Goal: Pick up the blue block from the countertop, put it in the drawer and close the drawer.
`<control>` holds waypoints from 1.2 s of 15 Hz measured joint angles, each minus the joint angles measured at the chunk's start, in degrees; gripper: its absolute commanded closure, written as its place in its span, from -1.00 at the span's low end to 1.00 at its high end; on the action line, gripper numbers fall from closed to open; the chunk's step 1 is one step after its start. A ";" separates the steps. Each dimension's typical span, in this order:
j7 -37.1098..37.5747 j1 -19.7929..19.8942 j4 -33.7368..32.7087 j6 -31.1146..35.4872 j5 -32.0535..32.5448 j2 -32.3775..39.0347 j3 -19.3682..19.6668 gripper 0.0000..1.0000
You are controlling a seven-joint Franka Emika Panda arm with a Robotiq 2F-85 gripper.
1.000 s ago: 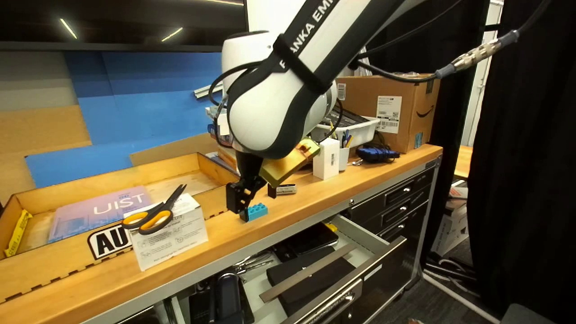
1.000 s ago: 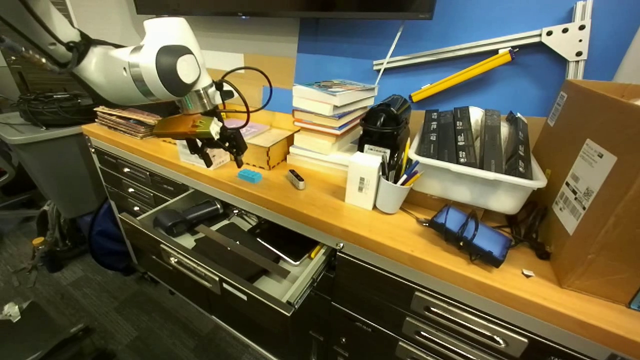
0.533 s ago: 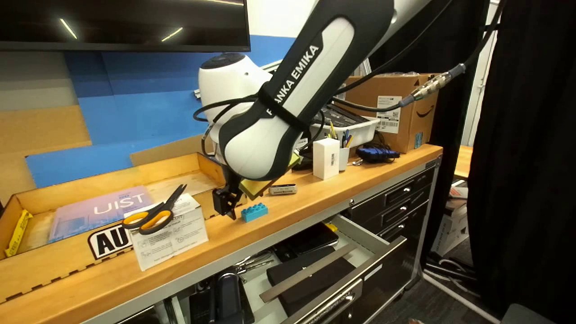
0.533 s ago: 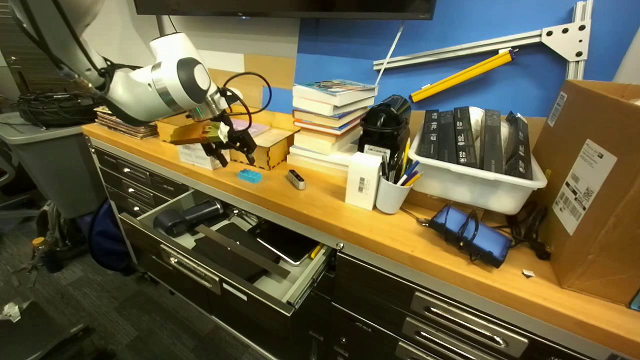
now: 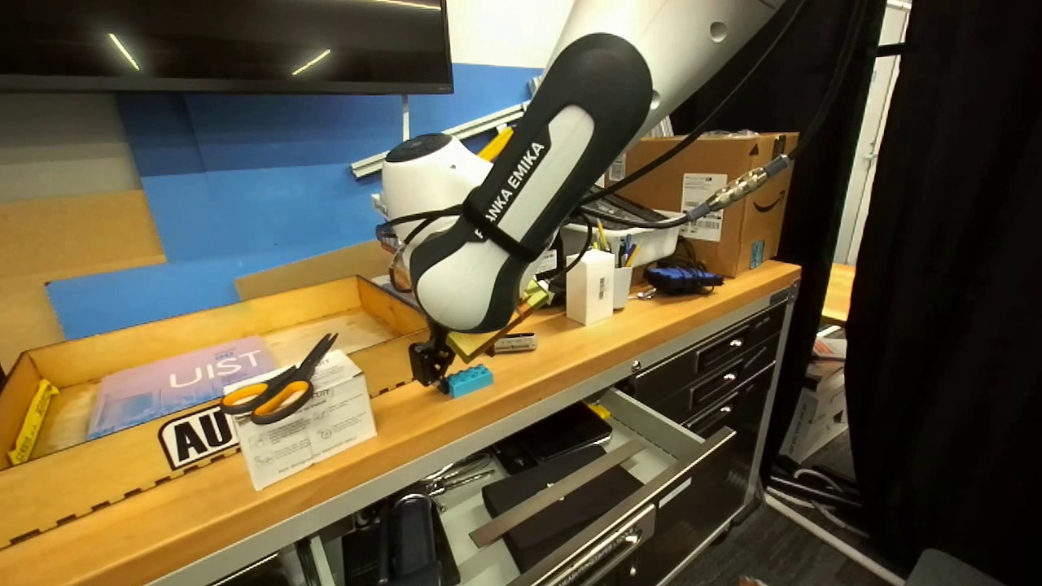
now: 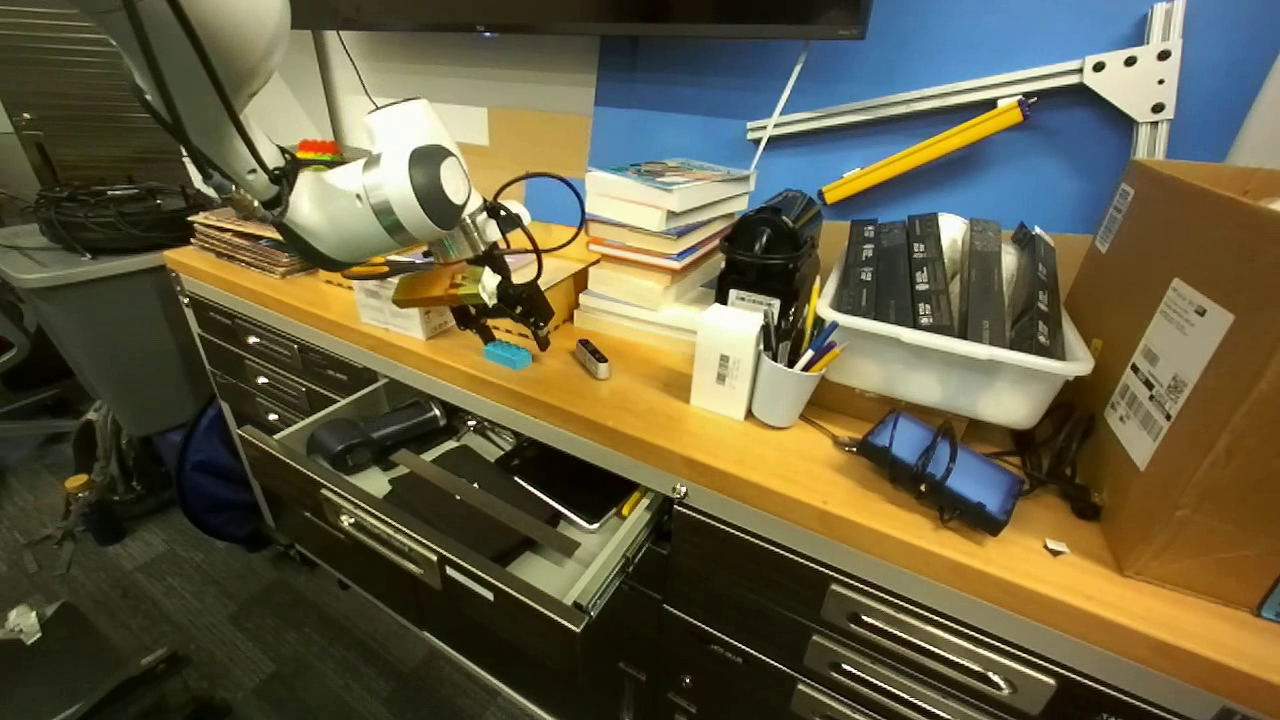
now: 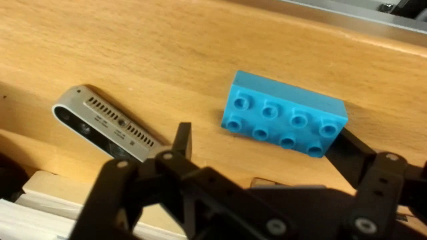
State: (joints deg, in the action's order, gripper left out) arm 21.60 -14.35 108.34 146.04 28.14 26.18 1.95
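The blue block, a light-blue studded brick, lies on the wooden countertop near its front edge. It also shows in an exterior view and in the wrist view. My gripper is open and low over the countertop, with its fingers at the block's two ends. In the wrist view, my gripper has one fingertip partly hidden behind the block's right end; I cannot tell if they touch. The left finger stands apart from the block. The drawer is pulled open below.
A small grey camera bar lies beside the block. Scissors rest on a white box by the wooden tray. A book stack stands behind. The drawer holds a black case and a tablet.
The arm first moved left, then right and lower in an exterior view. The block has shifted slightly to the right within the last half second. The drawer has not moved.
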 measured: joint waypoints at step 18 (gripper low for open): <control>-2.41 5.94 17.57 -10.23 -7.42 -14.97 -0.09 0.06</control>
State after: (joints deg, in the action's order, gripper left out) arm 19.19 -8.41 125.91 135.82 20.72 11.21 1.86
